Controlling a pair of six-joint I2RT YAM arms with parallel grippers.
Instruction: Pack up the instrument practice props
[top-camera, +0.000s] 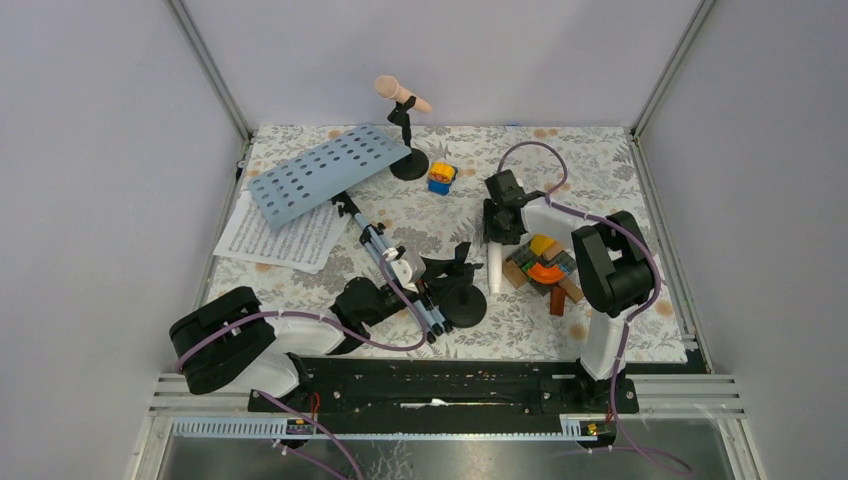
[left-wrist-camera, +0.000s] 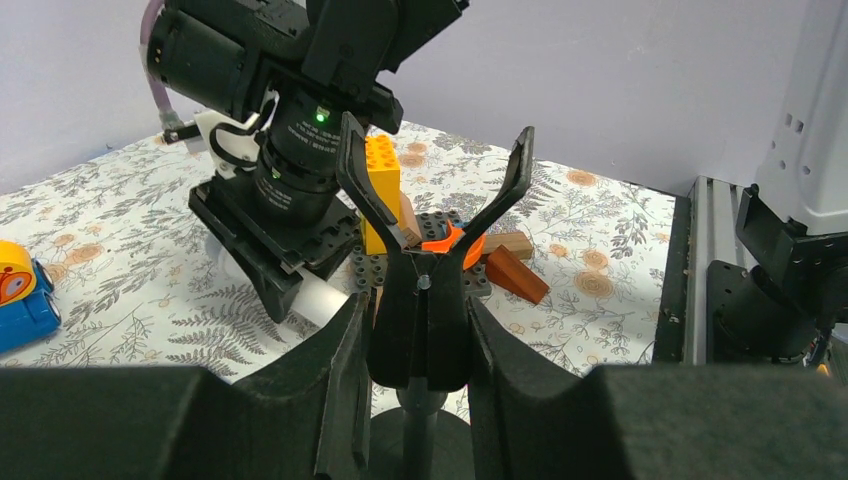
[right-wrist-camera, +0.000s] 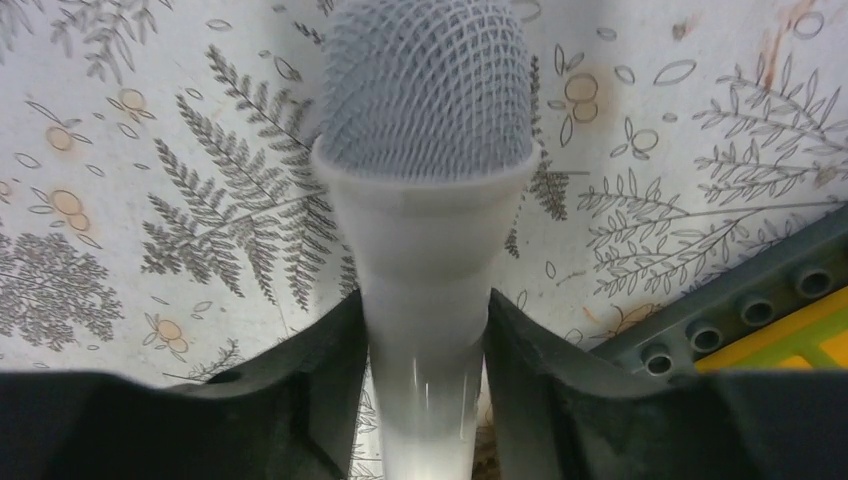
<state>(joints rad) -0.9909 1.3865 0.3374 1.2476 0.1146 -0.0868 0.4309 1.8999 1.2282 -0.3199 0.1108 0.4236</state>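
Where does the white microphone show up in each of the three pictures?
Top view: the white microphone is right of centre, left of the toy block pile.
Left wrist view: the microphone peeks out left of centre.
Right wrist view: centre, filling the frame, between the right tool's fingers.
Shared landmark: the toy block pile.

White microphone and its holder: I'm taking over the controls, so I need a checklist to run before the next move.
1. Right gripper shut on the white microphone: not ok; it is opening.
2. Left gripper shut on the black holder: ok.
3. Holder's fork empty, prongs up: ok.
4. Microphone lined up above the fork: not ok; it is off to one side.
5. Microphone clear of the toy blocks: cannot tell; they are close.
6. Holder's base free of the music stand's legs: cannot tell.
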